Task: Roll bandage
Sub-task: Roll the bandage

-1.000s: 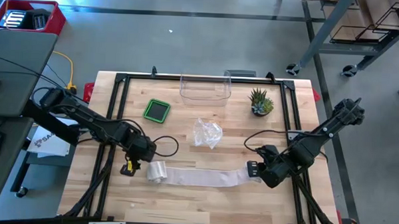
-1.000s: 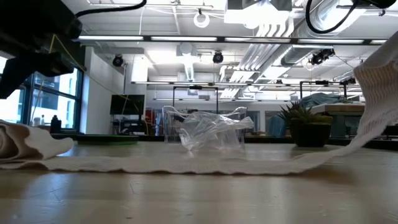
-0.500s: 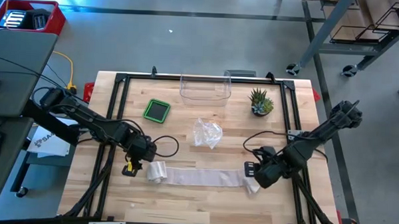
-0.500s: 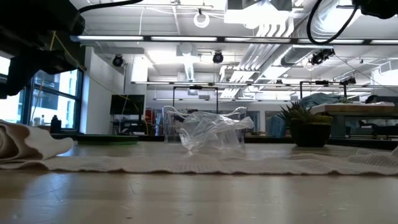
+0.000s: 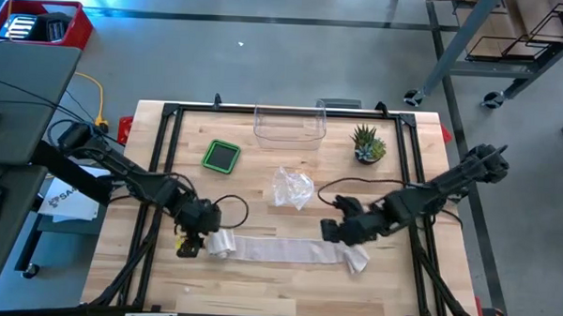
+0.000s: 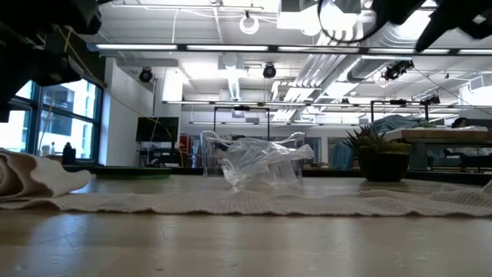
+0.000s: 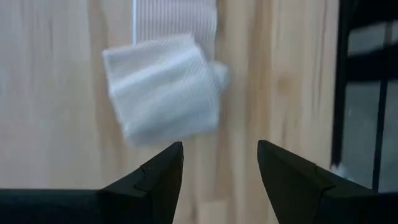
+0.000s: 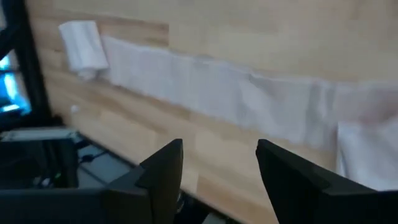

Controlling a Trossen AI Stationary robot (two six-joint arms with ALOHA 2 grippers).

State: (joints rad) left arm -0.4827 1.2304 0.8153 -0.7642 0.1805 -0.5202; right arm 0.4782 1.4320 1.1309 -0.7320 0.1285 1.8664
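- Bandage (image 5: 283,249) lies flat along the table's (image 5: 258,289) front edge, rolled end (image 7: 163,88) just ahead of the left gripper (image 5: 190,244), loose end crumpled just beside the right gripper (image 5: 331,231).
- Change: a second ago the right gripper held the loose end lifted; now it has let go, fingers (image 8: 158,171) apart and empty.
- Left gripper spread, holding nothing, poised at the roll.
- My read: strip laid out, rolling can start.
- No readable labels or writing.

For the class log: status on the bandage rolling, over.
Left hand open beside roll. Right hand open, holding nothing. Bandage flat, mostly unrolled. Nothing blocking.
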